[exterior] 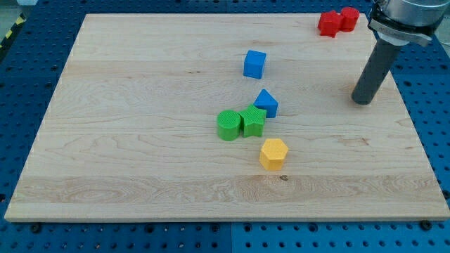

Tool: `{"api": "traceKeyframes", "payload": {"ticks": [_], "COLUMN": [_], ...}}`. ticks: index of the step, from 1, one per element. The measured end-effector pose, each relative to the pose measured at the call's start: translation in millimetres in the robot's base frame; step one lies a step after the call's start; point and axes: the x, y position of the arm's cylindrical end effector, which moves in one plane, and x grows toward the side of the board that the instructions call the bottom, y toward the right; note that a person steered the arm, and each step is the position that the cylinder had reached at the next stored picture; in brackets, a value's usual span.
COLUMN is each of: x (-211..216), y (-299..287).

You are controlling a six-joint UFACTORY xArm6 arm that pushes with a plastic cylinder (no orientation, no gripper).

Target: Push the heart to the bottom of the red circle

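Two red blocks touch at the board's top right corner. The right one looks round, the red circle. The left one is more angular. A yellow block lies below the board's middle; its outline is a hexagon. My tip rests on the board at the view's right, well below the red blocks and far to the right of and above the yellow hexagon. It touches the yellow heart, mostly hidden behind it.
A blue cube sits above the centre. A blue triangle, a green star and a green circle cluster at the centre, just above the yellow hexagon. The board's right edge is near my tip.
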Motion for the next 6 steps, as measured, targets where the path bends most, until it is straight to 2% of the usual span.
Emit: {"api": "traceKeyframes", "payload": {"ticks": [3, 6], "x": [-10, -1], "y": [0, 18]}}
